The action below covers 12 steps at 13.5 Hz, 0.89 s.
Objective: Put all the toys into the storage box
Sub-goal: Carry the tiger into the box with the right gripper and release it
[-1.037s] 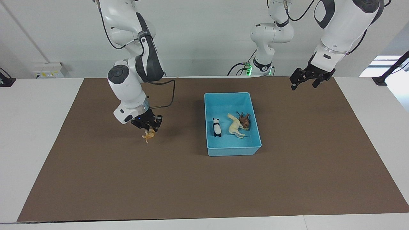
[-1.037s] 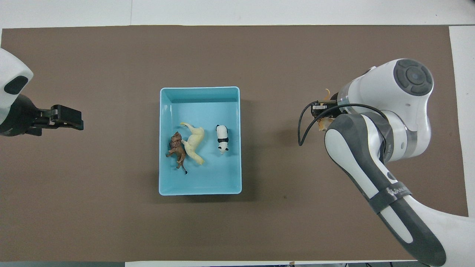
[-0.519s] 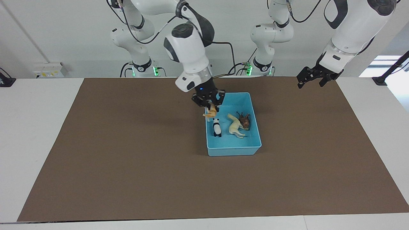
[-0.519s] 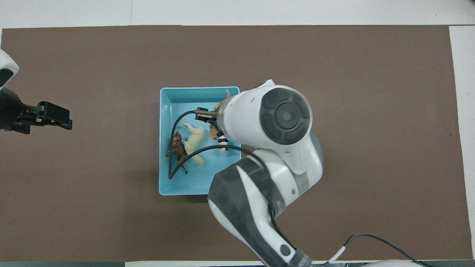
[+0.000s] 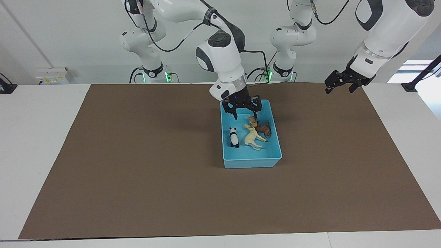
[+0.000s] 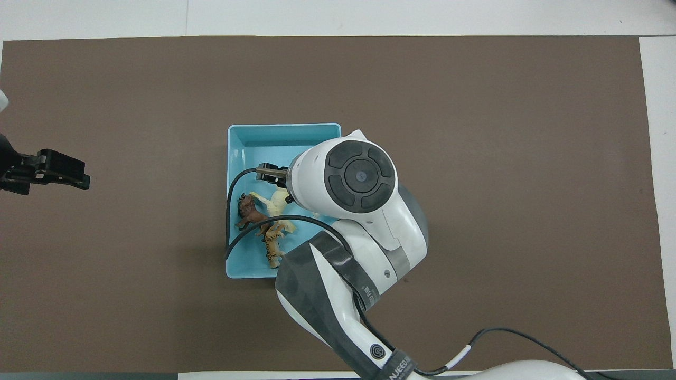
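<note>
While the left gripper (image 5: 338, 85) waits open, the right gripper (image 5: 245, 112) is held spread, empty, over the storage box (image 5: 253, 161), the tiger (image 6: 273, 245) lying inside.

Glossy plastic storage box (image 5: 274, 113) — matt, paper-like brown mat (image 5: 137, 165).

All four toys lie in the storage box (image 5: 249, 162) on the table (image 5: 137, 165): the panda (image 5: 234, 137) toward my right arm's end, the llama (image 5: 253, 137) beside it, the lion (image 5: 264, 129) touching the llama, the tiger (image 6: 273, 247) nearest my bases.
</note>
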Available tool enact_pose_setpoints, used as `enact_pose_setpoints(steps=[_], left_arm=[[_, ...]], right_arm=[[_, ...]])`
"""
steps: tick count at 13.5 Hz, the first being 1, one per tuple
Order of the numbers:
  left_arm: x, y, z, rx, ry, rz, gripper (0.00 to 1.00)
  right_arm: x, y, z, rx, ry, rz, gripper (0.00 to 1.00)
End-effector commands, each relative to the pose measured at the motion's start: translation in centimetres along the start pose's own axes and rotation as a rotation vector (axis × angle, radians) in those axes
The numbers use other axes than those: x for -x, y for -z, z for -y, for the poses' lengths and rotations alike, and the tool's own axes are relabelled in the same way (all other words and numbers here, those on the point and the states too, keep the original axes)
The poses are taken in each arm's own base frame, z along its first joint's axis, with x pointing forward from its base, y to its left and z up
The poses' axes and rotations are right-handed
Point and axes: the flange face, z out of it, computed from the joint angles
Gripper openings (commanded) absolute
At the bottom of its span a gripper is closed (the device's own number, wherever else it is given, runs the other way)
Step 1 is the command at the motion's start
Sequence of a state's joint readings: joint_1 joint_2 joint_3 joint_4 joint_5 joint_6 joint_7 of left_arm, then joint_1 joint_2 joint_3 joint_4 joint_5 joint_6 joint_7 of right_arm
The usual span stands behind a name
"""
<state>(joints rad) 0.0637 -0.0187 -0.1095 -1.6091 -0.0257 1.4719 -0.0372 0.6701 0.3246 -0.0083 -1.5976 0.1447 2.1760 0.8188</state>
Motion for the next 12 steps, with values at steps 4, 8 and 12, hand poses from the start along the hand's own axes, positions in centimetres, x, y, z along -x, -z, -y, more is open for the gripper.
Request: enact_pose_setpoints(steps=[4, 8, 12], left_arm=[[0.2, -0.1, -0.1, 0.000, -0.014, -0.037, 1.00], [0.2, 0.3, -1.9, -0.008, -0.041, -0.029, 1.00], [0.1, 0.6, -1.5, -0.006, -0.045, -0.046, 1.00]], right_arm=[[-9.2, 7.4, -11.2, 0.150, 0.183, 0.015, 1.00], [-13.6, 16.1, -21.8, 0.169, 0.246, 0.009, 1.00], [-14.3, 22.9, -30.2, 0.187, 0.229, 0.012, 1.00]])
